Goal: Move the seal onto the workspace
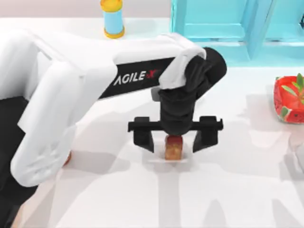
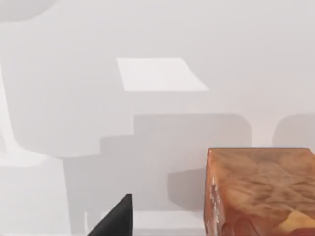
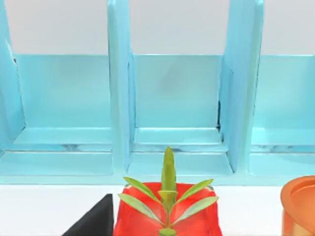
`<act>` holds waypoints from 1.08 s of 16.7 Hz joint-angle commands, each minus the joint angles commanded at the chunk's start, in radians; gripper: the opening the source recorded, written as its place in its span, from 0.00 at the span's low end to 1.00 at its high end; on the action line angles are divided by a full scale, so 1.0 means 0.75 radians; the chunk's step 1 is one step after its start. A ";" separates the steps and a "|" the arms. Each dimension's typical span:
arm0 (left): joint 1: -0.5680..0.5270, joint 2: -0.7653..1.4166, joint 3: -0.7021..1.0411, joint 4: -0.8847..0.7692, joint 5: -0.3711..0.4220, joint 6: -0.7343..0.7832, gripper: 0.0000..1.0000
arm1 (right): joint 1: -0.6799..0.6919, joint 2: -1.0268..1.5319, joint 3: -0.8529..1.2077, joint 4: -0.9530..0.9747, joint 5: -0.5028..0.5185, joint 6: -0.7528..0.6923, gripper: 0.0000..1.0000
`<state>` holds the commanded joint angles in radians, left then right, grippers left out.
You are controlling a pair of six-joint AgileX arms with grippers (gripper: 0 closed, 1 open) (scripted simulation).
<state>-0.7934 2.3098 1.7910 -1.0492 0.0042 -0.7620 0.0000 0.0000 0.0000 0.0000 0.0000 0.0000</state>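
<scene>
The seal [image 1: 174,147], a small amber-brown block with a red top, stands upright on the white workspace [image 1: 228,190] near the table's middle. My left gripper [image 1: 173,141] hangs straight over it, open wide. One black finger [image 1: 143,137] is left of the seal and the other [image 1: 205,137] right of it, both clear of its sides. In the left wrist view the seal's amber body [image 2: 261,191] is close up, with one fingertip [image 2: 115,221] apart from it. The right wrist view has a single black fingertip [image 3: 93,221] of my right gripper.
A turquoise shelf unit [image 1: 228,23] runs along the back right. The red watermelon-patterned pot [image 1: 289,99] with a green plant sits at the right edge, in front of the shelf [image 3: 172,98]. A blue bottle with a yellow base [image 1: 113,19] stands at the back. An orange round rim [image 3: 300,204] is beside the pot.
</scene>
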 joint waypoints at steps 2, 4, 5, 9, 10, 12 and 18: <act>0.000 0.000 0.000 0.000 0.000 0.000 1.00 | 0.000 0.000 0.000 0.000 0.000 0.000 1.00; 0.000 0.000 0.000 0.000 0.000 0.000 1.00 | 0.000 0.000 0.000 0.000 0.000 0.000 1.00; 0.000 0.000 0.000 0.000 0.000 0.000 1.00 | 0.000 0.000 0.000 0.000 0.000 0.000 1.00; -0.003 0.016 0.051 -0.048 0.001 -0.006 1.00 | 0.000 0.000 0.000 0.000 0.000 0.000 1.00; -0.006 0.023 0.096 -0.089 0.002 -0.008 1.00 | 0.000 0.000 0.000 0.000 0.000 0.000 1.00; -0.009 0.028 0.226 -0.213 0.006 -0.011 1.00 | 0.000 0.000 0.000 0.000 0.000 0.000 1.00; -0.009 0.044 0.739 -0.697 0.000 -0.014 1.00 | 0.000 0.000 0.000 0.000 0.000 0.000 1.00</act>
<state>-0.8004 2.3425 2.3448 -1.5716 0.0045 -0.7723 0.0000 0.0000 0.0000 0.0000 0.0000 0.0000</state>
